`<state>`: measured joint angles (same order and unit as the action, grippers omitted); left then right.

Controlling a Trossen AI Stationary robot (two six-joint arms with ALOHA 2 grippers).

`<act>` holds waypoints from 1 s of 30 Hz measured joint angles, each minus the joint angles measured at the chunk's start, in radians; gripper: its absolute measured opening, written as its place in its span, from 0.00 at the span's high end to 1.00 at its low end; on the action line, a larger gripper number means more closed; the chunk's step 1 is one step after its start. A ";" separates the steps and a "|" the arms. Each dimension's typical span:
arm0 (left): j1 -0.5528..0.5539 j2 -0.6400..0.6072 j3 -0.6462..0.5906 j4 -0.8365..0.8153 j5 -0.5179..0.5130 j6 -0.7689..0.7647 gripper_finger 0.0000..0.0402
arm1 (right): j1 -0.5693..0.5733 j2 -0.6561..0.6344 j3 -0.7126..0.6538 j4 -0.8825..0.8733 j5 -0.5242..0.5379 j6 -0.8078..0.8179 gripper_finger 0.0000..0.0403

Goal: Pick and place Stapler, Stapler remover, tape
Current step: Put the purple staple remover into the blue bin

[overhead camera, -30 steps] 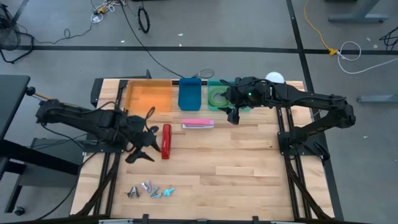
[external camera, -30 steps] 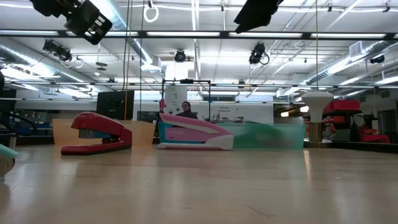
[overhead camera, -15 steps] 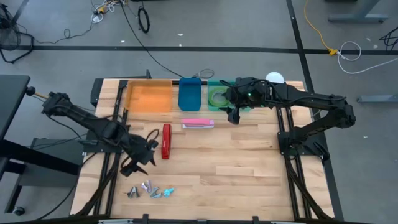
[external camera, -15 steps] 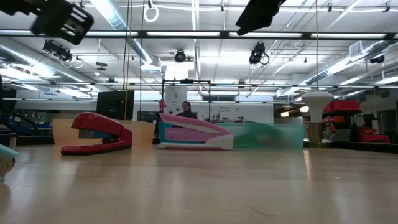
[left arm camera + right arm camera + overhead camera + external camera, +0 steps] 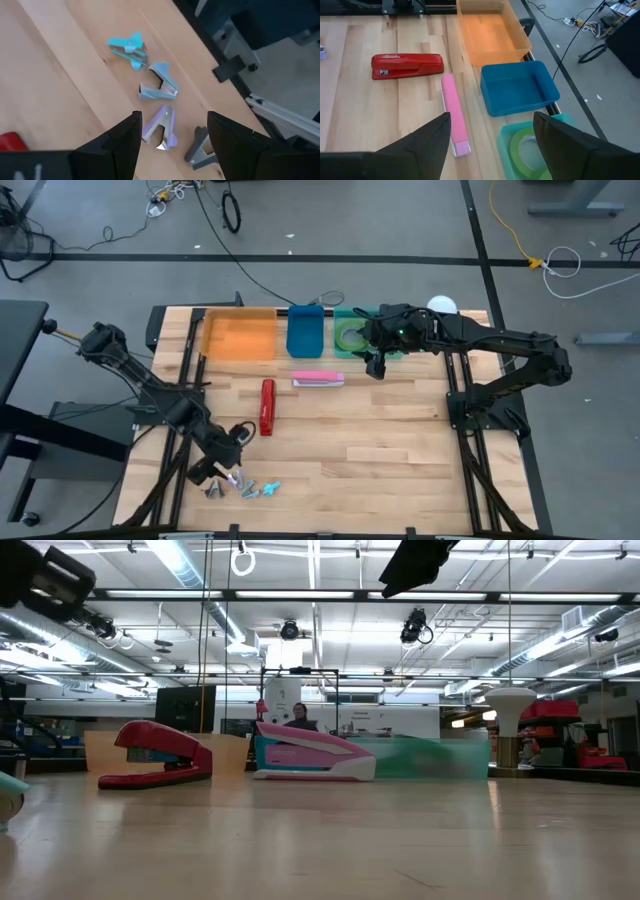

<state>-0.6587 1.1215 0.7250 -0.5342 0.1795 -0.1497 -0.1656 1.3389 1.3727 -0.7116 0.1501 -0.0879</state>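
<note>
Several staple removers (image 5: 160,82) lie in a cluster near the table's near left edge (image 5: 245,485). My left gripper (image 5: 174,120) hangs open just above them, slanting down, and touches none (image 5: 215,465). A red stapler (image 5: 267,407) and a pink stapler (image 5: 318,380) lie flat mid-table. A green tape roll (image 5: 530,147) lies in the green bin (image 5: 352,335). My right gripper (image 5: 375,365) stays open above that bin's near edge, holding nothing.
An orange bin (image 5: 240,335) and a blue bin (image 5: 306,332) stand beside the green one along the far edge. In the low view the red stapler (image 5: 160,752) and the pink stapler (image 5: 310,755) stand side by side. Bare wood spreads across the table's middle and right.
My left gripper has swung from beside the red stapler toward the table's near edge and sunk, turning as it went. It now hangs over the staple removers, still open. The staplers and removers have not moved.
</note>
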 joint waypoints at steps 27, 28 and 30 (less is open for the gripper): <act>-0.020 0.320 0.000 0.030 -0.075 0.162 0.47 | 0.000 0.000 0.000 0.000 0.000 0.000 0.30; -0.020 0.320 0.000 0.031 -0.075 0.162 0.49 | 0.000 0.000 0.000 0.000 0.000 0.000 0.30; -0.020 0.320 0.000 0.039 -0.075 0.162 0.52 | 0.000 0.000 0.000 0.000 0.000 0.000 0.30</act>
<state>-0.6785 1.4418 0.7246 -0.4948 0.1043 0.0124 -0.1658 1.3392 1.3727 -0.7113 0.1498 -0.0879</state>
